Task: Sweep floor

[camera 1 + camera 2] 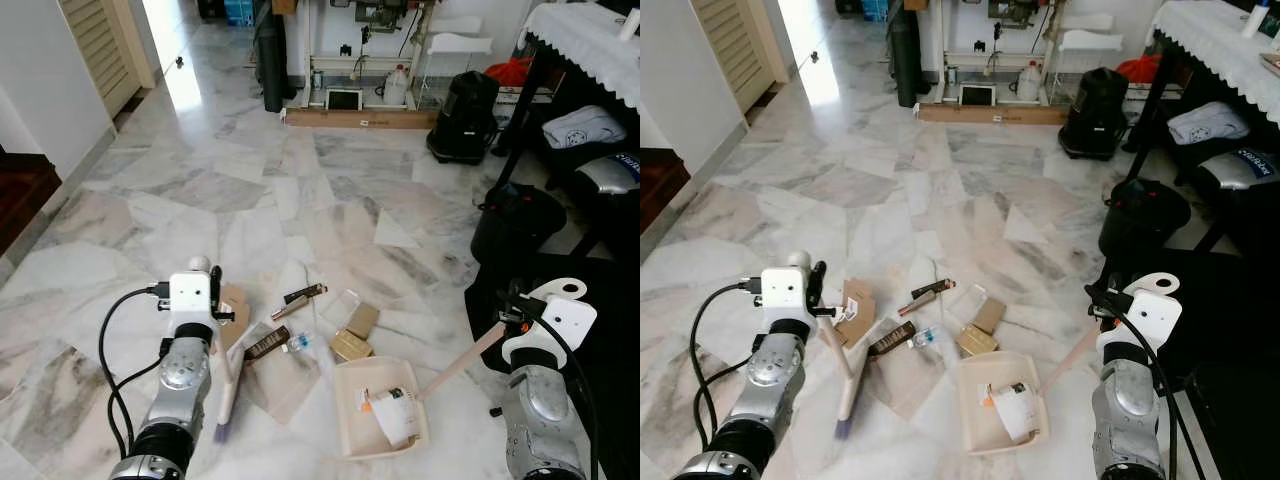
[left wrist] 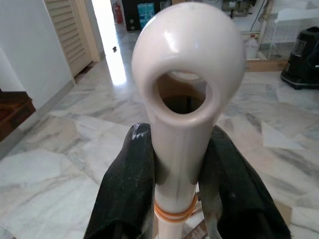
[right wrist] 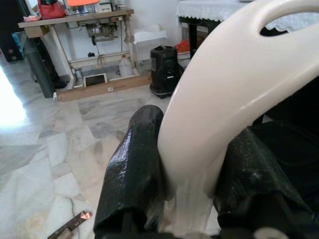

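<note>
Cream dustpan, litter inside, cream brush

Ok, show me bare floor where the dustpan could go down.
Bare marble lies ahead of the litter, toward the wooden plank, and left toward the louvred door. Crowded: between brush and dustpan, where litter lies; black bags line the right.

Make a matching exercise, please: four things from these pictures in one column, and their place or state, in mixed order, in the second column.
Things
1. broom
2. dustpan
3. white carton
4. dark tube

Places or states
A. lies inside the dustpan
B. lies on the marble floor, beside the broom
C. handle held by the right gripper
D. handle held by the left gripper

Pairs: 1-D, 2-C, 3-A, 4-B
</note>
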Robot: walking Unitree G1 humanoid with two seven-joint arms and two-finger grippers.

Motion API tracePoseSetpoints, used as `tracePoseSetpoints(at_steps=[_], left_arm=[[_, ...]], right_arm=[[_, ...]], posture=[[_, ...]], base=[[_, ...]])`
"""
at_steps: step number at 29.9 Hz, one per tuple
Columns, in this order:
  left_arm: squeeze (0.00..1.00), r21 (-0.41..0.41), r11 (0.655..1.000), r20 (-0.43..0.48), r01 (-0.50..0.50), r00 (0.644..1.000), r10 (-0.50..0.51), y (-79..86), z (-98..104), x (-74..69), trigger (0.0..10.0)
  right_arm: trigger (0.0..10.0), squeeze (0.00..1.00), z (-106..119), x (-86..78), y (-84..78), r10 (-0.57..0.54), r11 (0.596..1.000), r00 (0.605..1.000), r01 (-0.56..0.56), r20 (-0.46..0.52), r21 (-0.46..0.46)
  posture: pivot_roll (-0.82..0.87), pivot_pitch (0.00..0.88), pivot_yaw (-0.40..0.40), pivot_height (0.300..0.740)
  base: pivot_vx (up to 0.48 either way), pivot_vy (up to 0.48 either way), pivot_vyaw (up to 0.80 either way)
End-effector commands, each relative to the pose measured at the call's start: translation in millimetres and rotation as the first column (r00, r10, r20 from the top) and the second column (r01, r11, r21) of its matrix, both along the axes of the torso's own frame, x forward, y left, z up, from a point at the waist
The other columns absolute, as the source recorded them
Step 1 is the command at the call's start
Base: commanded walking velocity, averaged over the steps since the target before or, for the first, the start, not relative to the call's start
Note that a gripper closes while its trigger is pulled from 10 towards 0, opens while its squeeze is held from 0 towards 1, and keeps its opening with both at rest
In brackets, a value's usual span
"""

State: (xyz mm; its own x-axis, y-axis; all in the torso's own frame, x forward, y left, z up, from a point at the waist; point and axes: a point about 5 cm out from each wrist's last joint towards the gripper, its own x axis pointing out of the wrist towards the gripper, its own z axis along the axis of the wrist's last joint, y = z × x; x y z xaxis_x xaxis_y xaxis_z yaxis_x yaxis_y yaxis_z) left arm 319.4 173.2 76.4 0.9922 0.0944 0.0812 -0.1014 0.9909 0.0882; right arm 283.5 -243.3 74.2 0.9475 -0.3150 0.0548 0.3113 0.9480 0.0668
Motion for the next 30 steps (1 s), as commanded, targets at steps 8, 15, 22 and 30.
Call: tracePoseSetpoints(at_steps=[8,15,22,30], left_arm=[[0.0,0.02,1.0,0.098,-0.001,0.995,-0.001,4.8,23,8.3,10.0],[0.0,0.031,0.999,0.082,-0.021,0.996,0.018,11.4,24,11.7,10.0],[0.0,0.05,0.999,0.088,0.008,0.996,-0.013,11.2,30,16.4,10.0],[0.0,0.046,0.999,0.088,0.006,0.996,-0.01,8.8,27,13.6,10.0]], right_arm=[[10.0,0.0,23,19.0,12.8,0.029,0.999,0.996,-0.03,0.082,0.015],[10.0,0.0,24,21.3,24.4,0.043,0.998,0.994,-0.047,0.096,0.039],[10.0,0.0,19,17.9,24.7,-0.001,0.997,0.996,-0.006,0.094,0.078],[10.0,0.0,19,19.3,28.5,0.015,0.997,0.996,-0.022,0.088,0.08]], posture=[[-0.04,0.0,-0.021,0.74],[-0.07,0.0,0.024,0.74],[-0.08,0.0,0.046,0.74],[-0.06,0.0,0.028,0.74]], base=[[0.0,0.0,0.05],[0.0,0.0,0.24],[0.0,0.0,0.52],[0.0,0.0,0.53]])
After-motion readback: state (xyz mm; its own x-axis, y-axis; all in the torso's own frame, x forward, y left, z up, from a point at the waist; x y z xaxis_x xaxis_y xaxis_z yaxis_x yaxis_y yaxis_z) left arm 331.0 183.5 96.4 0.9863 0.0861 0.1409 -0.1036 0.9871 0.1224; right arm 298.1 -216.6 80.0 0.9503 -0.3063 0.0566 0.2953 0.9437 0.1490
